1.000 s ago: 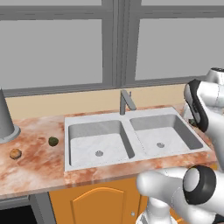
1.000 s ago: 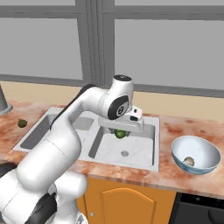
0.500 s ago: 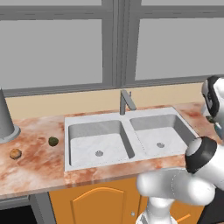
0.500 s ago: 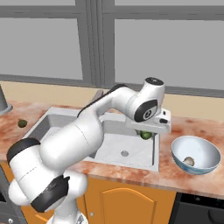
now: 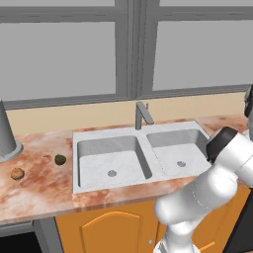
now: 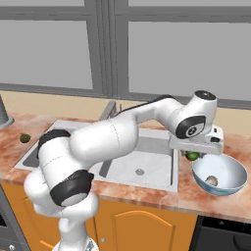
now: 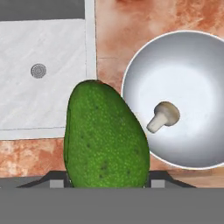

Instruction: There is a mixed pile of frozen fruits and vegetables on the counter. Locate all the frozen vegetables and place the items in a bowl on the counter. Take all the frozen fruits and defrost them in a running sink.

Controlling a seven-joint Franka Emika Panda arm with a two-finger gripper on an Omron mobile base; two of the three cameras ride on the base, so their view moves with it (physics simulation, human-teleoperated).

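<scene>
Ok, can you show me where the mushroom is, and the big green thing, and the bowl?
mushroom (image 7: 164, 116), hand view, on its cap.
green piece (image 7: 105, 138), hand view, middle of its bumpy skin.
bowl (image 7: 131, 74), hand view, on its left inner wall.

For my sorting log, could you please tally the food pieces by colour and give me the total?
Bright green: 1, the oblong piece held in the gripper
Beige: 1, the mushroom in the bowl
Dark olive: 1, the ball on the counter
Orange-tan: 1, the ball on the counter
Total: 4
</scene>
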